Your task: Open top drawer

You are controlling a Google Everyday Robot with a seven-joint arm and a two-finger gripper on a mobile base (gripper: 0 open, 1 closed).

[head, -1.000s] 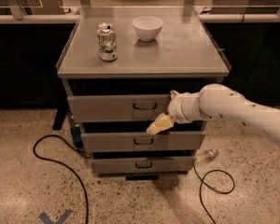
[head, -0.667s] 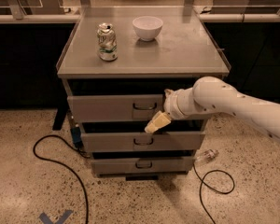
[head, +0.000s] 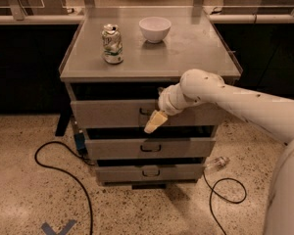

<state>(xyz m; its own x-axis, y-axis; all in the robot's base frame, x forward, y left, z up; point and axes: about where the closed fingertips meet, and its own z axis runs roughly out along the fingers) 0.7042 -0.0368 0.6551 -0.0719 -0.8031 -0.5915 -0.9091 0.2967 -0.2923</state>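
Note:
The top drawer (head: 108, 113) is the uppermost grey front panel of the metal cabinet (head: 186, 48), in the middle of the camera view. Its small dark loop handle (head: 143, 112) shows at the panel's centre, partly covered by my gripper. My gripper (head: 155, 121) reaches in from the right on the white arm (head: 220, 94), and its cream tip lies at the handle, pointing down and left over the panel's lower edge. A dark gap shows above the panel. Two shallower grey drawers, the middle one (head: 117, 148) and the bottom one (head: 122, 173), sit below it.
A crushed can (head: 111, 44) and a white bowl (head: 155, 28) stand on the cabinet top. Black cables (head: 63, 173) lie on the speckled floor left and right. A clear plastic bottle (head: 216, 163) lies by the cabinet's right foot. Dark counters run behind.
My arm and gripper have shifted left along the top drawer's front, so the tip now lies at the handle. The drawers, can and bowl have not visibly moved.

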